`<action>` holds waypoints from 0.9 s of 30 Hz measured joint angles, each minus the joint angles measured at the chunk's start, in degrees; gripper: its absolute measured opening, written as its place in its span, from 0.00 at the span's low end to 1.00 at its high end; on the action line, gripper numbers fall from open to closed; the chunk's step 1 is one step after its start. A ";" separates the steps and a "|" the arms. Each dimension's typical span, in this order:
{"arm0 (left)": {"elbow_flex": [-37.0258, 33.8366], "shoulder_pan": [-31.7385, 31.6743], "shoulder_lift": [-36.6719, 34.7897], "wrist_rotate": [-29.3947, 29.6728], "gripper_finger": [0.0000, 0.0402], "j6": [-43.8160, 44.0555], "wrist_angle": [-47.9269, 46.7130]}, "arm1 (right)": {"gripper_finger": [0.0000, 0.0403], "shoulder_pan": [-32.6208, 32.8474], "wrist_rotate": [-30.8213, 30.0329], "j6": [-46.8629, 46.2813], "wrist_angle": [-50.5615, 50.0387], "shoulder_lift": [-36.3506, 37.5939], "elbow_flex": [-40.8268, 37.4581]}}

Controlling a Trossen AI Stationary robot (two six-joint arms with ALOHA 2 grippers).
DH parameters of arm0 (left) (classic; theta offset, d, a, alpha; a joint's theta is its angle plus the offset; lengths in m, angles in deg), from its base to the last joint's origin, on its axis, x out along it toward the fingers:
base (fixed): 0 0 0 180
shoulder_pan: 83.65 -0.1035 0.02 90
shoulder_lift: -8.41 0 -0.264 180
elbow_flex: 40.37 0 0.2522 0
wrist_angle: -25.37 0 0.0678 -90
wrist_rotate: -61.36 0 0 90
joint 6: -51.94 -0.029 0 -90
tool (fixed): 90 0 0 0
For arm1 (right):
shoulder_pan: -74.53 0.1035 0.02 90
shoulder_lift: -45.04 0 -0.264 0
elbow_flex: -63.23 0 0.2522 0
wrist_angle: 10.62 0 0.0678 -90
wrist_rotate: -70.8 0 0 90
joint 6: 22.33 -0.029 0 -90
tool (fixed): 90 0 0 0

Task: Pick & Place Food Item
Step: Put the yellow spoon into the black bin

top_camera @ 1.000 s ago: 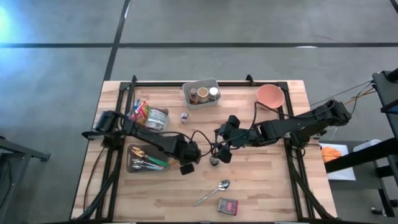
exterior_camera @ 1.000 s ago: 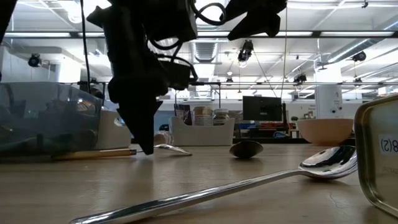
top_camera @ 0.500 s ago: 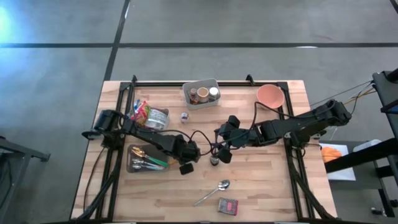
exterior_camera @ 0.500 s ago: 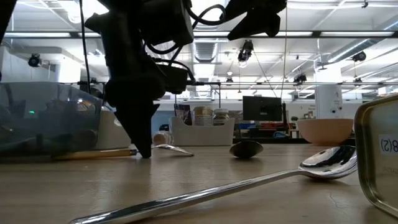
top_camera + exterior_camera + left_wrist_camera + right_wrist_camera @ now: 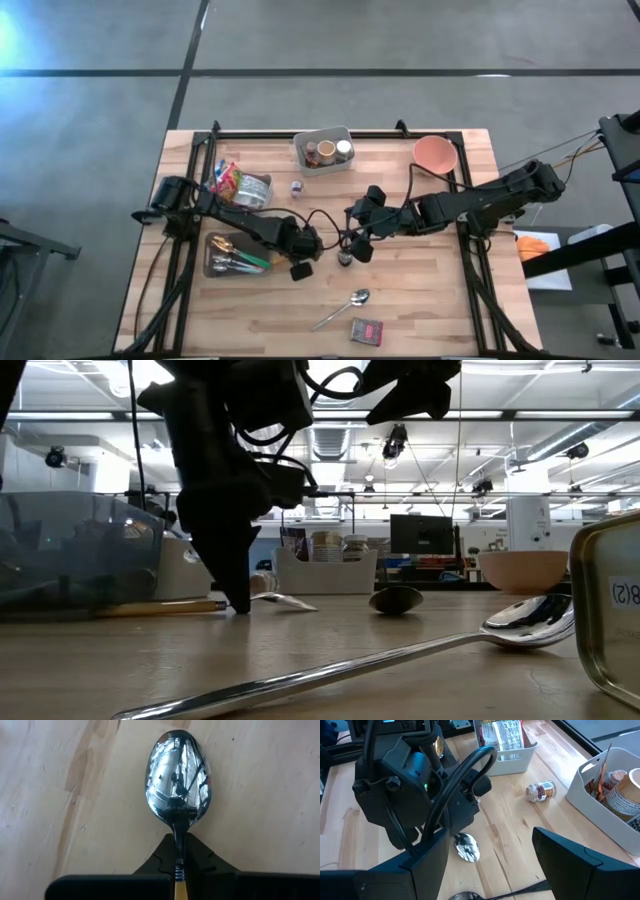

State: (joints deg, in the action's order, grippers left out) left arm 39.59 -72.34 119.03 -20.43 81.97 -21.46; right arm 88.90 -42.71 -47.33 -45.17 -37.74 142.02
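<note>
A small spoon (image 5: 177, 780) with a shiny bowl and a gold-toned handle (image 5: 150, 607) lies on the wooden table (image 5: 420, 300) near the middle. My left gripper (image 5: 178, 855) stands over it and is shut on it; in the high view this gripper (image 5: 305, 250) hides the spoon. My right gripper (image 5: 490, 865) hangs open above the table just right of the left one (image 5: 358, 238), with nothing between its fingers. Snack packets sit in a grey-white bin (image 5: 232, 183) at the far left. A small jar (image 5: 297, 187) lies on its side nearby. My left gripper pinches the spoon's thin neck (image 5: 178, 847), just behind the bowl, between its two fingers. The fingers (image 5: 235, 585) come steeply from above, one on each side of the neck. The spoon lies flat, bowl (image 5: 285, 600) and handle on the table.
A white bin (image 5: 323, 150) of jars stands at the far middle, a pink bowl (image 5: 435, 153) at the far right. A cutlery tray (image 5: 232, 256) sits left of my left gripper. A second spoon's bowl (image 5: 345, 259), a long spoon (image 5: 345, 307) and a tin (image 5: 367, 331) lie nearer.
My left gripper has stayed over the small spoon and its fingers have shut on the spoon's neck. The spoon has shifted a little on the table as they met it. My right gripper has kept still.
</note>
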 joint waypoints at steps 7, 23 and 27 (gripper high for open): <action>0.22 -0.04 0.08 0.97 0.01 -0.14 1.31 | 0.70 0.00 -0.02 0.11 -0.02 0.00 0.00; 0.22 -0.11 -0.01 1.75 0.00 -1.72 8.28 | 0.70 0.00 -0.02 0.09 0.00 0.00 0.00; 0.22 -0.11 -0.99 3.01 0.00 -2.30 8.96 | 0.70 0.02 -0.02 0.07 0.00 0.00 0.00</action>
State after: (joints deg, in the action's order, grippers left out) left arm 39.80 -72.45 118.04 -17.42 79.67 -12.50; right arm 88.92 -42.73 -47.26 -45.17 -37.74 142.02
